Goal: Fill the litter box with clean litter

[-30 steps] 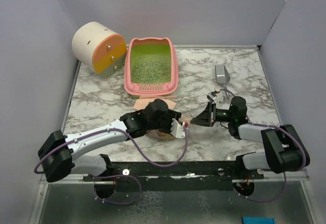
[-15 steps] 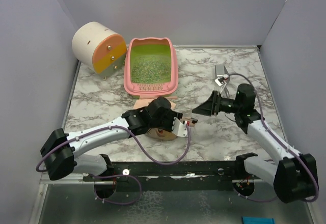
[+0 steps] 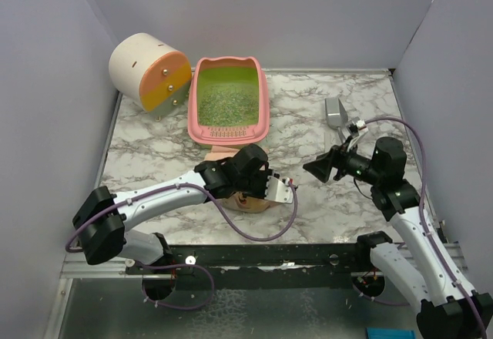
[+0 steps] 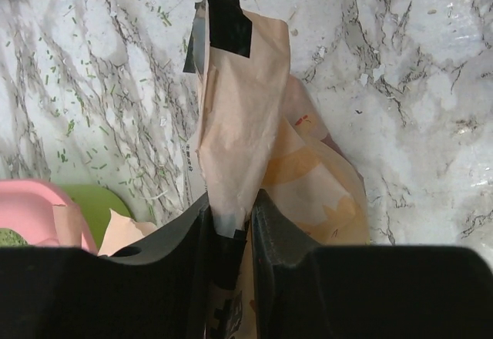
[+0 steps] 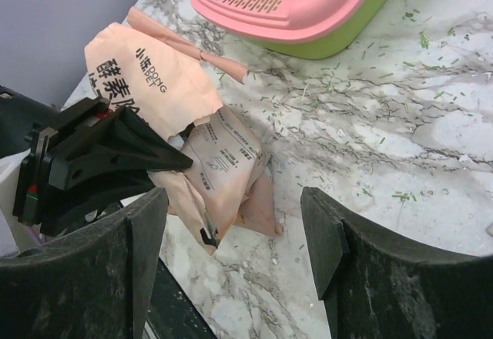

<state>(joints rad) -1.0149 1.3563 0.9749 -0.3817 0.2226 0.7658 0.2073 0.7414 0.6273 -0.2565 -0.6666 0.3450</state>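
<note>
Pouch [image 4: 243,115] tight within left gripper [image 4: 231,219]

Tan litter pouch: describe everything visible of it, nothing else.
The tan litter pouch looks like crumpled, torn-open paper or film, printed with black Chinese characters and orange cartoon art. A strip of black tape sits at one edge. The left claw pinches a fold, and the rest sags on the marble table by the pink litter box's slotted end. Green litter granules lie scattered around.

One litter box [image 3: 229,133], one tan pouch [image 4: 239,131], one grey metal scoop [image 3: 336,112], one cream-and-orange cylinder [image 3: 149,71]
</note>
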